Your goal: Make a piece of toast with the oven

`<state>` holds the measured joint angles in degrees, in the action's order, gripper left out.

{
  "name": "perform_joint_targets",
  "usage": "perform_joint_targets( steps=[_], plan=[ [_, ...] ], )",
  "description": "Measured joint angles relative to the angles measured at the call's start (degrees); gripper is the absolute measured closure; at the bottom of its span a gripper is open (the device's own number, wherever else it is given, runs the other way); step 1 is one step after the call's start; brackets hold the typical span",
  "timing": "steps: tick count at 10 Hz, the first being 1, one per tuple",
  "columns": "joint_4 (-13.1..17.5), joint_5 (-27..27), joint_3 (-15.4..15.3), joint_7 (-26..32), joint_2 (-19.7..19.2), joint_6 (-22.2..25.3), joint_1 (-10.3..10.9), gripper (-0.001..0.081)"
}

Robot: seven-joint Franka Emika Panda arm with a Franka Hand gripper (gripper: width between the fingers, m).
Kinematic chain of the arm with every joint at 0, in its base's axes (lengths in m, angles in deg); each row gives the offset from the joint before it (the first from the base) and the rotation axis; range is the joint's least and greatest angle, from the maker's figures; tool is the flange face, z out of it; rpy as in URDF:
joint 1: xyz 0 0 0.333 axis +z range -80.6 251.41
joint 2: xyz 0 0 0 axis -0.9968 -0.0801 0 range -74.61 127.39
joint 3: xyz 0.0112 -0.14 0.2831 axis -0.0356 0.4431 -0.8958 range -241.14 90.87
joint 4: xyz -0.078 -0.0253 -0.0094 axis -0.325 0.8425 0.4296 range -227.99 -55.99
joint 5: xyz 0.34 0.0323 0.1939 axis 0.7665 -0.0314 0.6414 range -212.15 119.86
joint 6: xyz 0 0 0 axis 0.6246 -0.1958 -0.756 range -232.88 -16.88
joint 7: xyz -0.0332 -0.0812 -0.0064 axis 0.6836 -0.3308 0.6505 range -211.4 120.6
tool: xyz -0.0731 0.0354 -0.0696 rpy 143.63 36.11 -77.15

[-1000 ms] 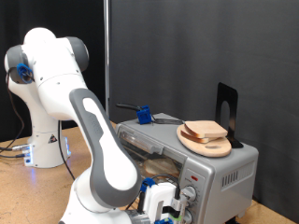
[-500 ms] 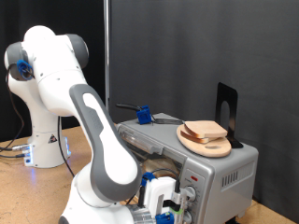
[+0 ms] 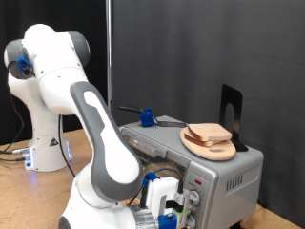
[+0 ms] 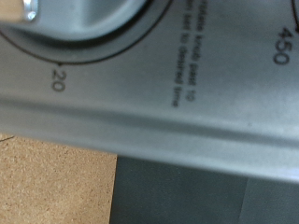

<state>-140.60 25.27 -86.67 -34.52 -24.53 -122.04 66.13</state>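
A white robot arm is seen in the exterior view, bent down from the upper left of the frame to the lower middle. Its claw [image 3: 172, 212] is placed at the bottom edge of the frame, right against the front control panel of the oven [image 3: 224, 176], where the round knobs [image 3: 193, 198] are set. Whether the claw is released or clenched cannot be told, since its fingers are cut off by the frame edge and are not shown in the wrist view.

The oven is seen at the lower right of the exterior view, standing on a wooden tabletop [image 3: 24, 196]. On its roof a wooden board [image 3: 212, 145] is laid, and bread slices [image 3: 208, 133] are stacked on it. A single piece of toast cannot be made out elsewhere; the oven's inside is too hidden by the arm to tell what lies on the rack.

The wrist view is filled by the grey oven panel [image 4: 140, 93] at very close range, with dial markings "20" and "450" and the rim of a knob [image 4: 75, 21] in the upper left of the frame.

The work is judged to be at the dial-setting stage, with toasting not yet shown as finished.
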Motion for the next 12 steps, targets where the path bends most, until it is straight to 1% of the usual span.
perform_joint_targets(
  steps=[1,2,5,6,7,8,10,11,12],
  plan=[
    [-0.5,0.8,0.0,2.0,0.2,-0.4,0.0,0.0582],
    [-1.6,2.3,0.0,5.4,0.7,-1.2,0.0,0.0582],
    [-5.7,7.0,-0.1,16.3,2.9,-5.3,-0.1,0.0582],
    [-6.3,8.3,-0.2,19.7,2.9,-6.4,-0.1,0.0585],
    [-6.6,9.3,-0.2,22.1,3.0,-6.5,-0.2,0.0585],
    [-6.7,9.9,-0.2,23.6,3.0,-6.5,-0.3,0.0596],
    [-6.8,10.6,-0.2,24.4,3.0,-6.5,-0.3,0.0605],
    [-6.8,10.6,-0.2,23.8,3.0,-6.5,-0.3,0.0611],
    [-6.7,10.0,-0.2,21.3,3.0,-6.4,-0.2,0.0612]
  ],
)
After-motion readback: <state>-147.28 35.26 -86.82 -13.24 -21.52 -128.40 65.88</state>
